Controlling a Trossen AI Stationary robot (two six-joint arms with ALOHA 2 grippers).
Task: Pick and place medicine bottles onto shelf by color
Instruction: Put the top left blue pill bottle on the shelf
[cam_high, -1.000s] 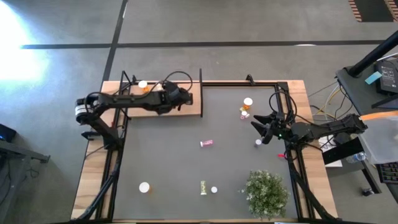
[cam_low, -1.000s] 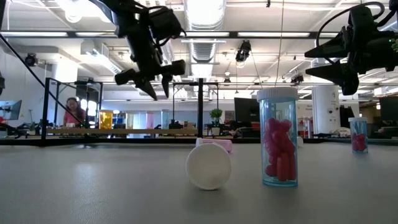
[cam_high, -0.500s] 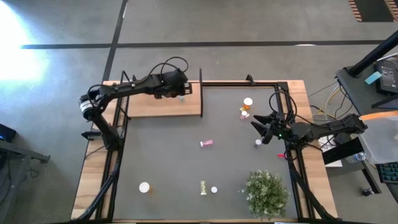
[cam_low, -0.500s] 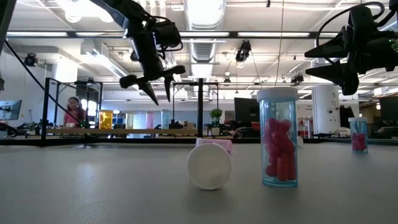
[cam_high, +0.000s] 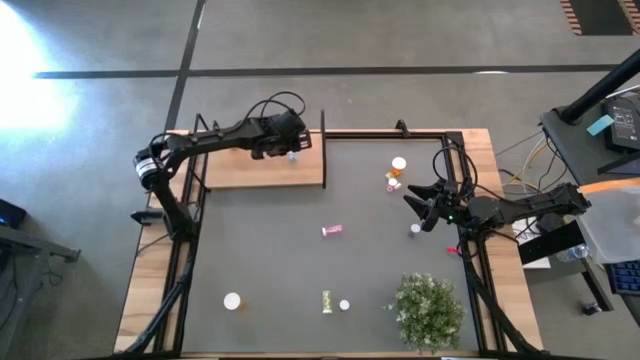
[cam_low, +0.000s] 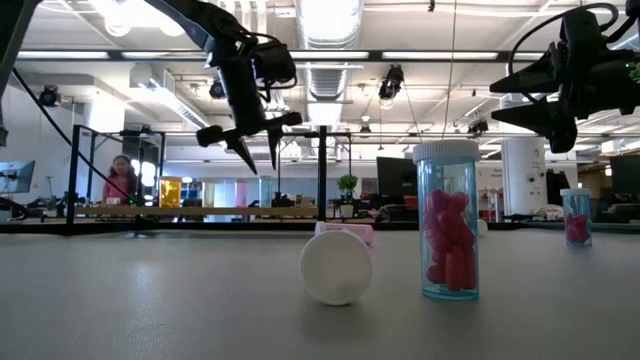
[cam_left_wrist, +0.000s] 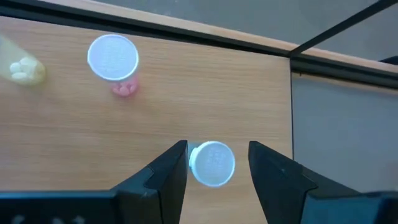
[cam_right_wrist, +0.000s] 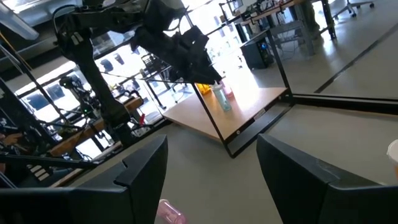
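Left gripper, still over the far right corner of the light-brown wooden shelf, hangs open above a standing white-capped blue medicine bottle, apparently just placed; open right gripper waits empty over the mat's right side.

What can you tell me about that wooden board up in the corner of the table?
The shelf is a flat, light-brown wooden rectangle lying at the table's far left corner, with a thin black post at one corner. A blue bottle, a pink bottle and a yellowish one stand on it. The left gripper hangs open directly above the blue bottle.
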